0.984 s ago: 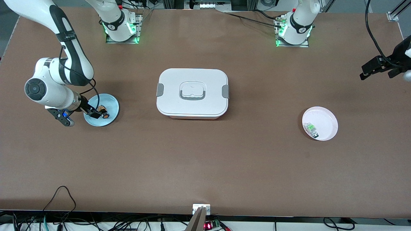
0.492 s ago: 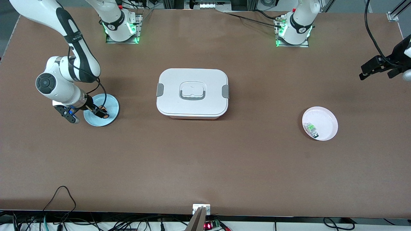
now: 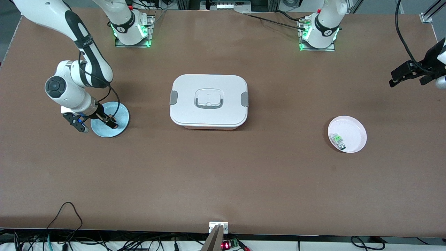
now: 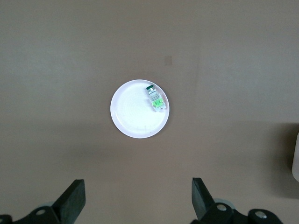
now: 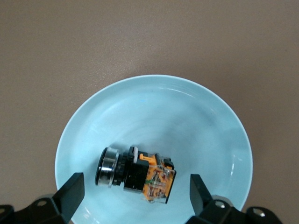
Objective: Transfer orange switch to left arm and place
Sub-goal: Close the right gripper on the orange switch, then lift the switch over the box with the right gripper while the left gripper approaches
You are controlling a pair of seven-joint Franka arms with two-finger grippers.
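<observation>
The task is at its opening stage: nothing has been lifted, and the pickup, the handover between arms and the placement all remain. The orange switch (image 5: 135,175) lies on its side in the blue plate (image 5: 187,112), which sits on the table (image 3: 223,181) toward the right arm's end, beside the box (image 3: 208,101). The right gripper (image 5: 135,198) hangs low over this plate with its fingers spread wide and the switch between them, untouched as far as the right wrist view shows. The left gripper (image 4: 138,205) waits high over the table edge at the left arm's end, its fingers likewise apart and empty. The pink plate (image 3: 352,130) lies well apart from the box toward the left arm's end and carries a small green-and-clear component (image 3: 337,140) near its rim; judged from the task, this plate is the likely destination. The switch is a blocky body of black and translucent orange plastic ending in a round dark head with a metallic ring. The blue plate is glossy, shallow and round. The box is smooth white plastic, a rounded rectangle with grey side clasps and a recessed grey-outlined handle. The table is matte brown.
</observation>
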